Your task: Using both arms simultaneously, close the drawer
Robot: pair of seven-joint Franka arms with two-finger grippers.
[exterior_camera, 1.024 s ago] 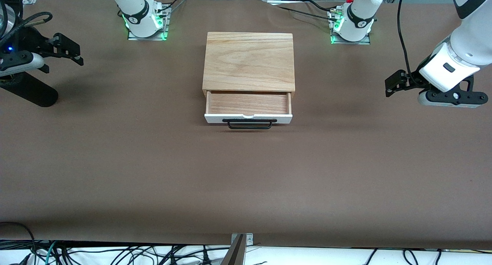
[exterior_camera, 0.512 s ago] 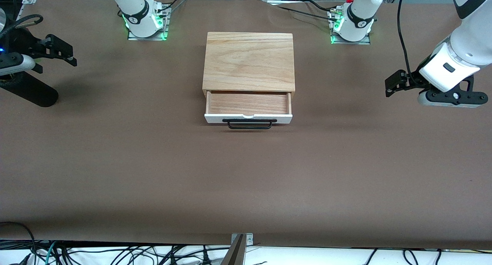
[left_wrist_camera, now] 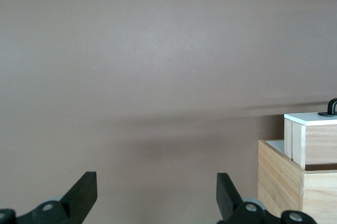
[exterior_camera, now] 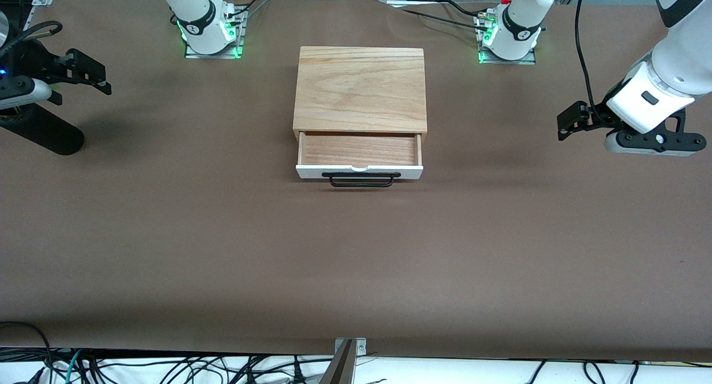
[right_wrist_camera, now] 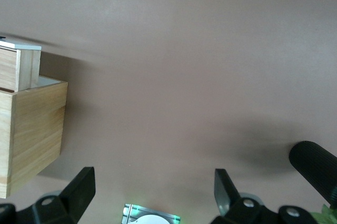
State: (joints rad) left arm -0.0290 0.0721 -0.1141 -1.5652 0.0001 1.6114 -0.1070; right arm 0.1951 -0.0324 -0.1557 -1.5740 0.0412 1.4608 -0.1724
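I see a wide brown table (exterior_camera: pixel 222 250). A wooden box (exterior_camera: pixel 360 89) sits in the middle, between my two arms' bases. Its drawer (exterior_camera: pixel 359 157) is pulled out toward the front camera, with the black handle (exterior_camera: pixel 360 180) on its white front. My left gripper (exterior_camera: pixel 572 119) hangs over the left arm's end of the table, fingers wide apart, holding nothing. My right gripper (exterior_camera: pixel 89 72) hangs over the right arm's end, also wide apart and holding nothing.

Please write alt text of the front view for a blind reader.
A wooden box sits mid-table with its drawer pulled open, handle toward the camera. The left gripper and right gripper, both open, hang over bare table at their own ends, away from the drawer.
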